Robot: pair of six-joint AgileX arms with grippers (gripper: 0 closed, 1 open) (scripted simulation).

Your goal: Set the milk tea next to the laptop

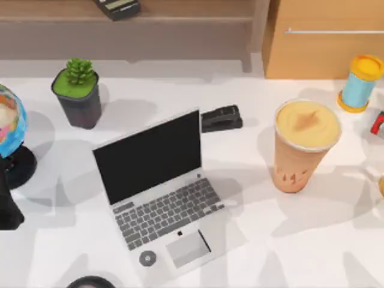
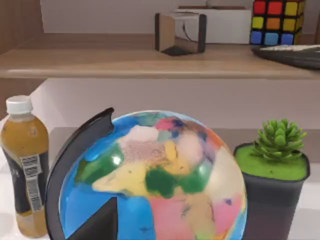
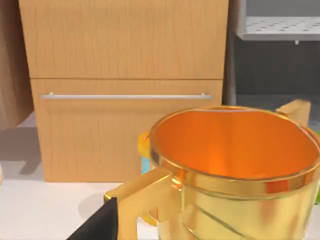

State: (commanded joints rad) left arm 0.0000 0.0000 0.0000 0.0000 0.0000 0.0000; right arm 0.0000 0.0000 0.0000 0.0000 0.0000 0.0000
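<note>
Top view shows the milk tea [image 1: 306, 147] standing upright on the white surface [image 1: 288, 240], right of centre, well apart from the laptop [image 1: 159, 195], which sits open near the middle with its black screen angled toward the far left and its keyboard toward the near edge. A small black stapler [image 1: 221, 118] lies just beyond the laptop's far right corner, between it and the cup. At the far right a blue cylinder with yellow ends [image 1: 360, 84] stands near a wooden cabinet [image 1: 327, 39]. A potted succulent [image 1: 78, 93] stands far left, and a globe [image 1: 9, 135] sits at the left edge. In the left wrist view the globe [image 2: 150, 180] looms close, with the succulent [image 2: 274, 175] beside it, a bottle of orange drink [image 2: 24, 165] on its other side, and a shelf [image 2: 150, 62] beyond carrying a colour cube [image 2: 277, 21]. In the right wrist view a gold cup with handles [image 3: 235, 175] sits close in front of the cabinet drawer [image 3: 125, 95]. For either end effector, whether the fingers are wide or narrow cannot be told.
</note>
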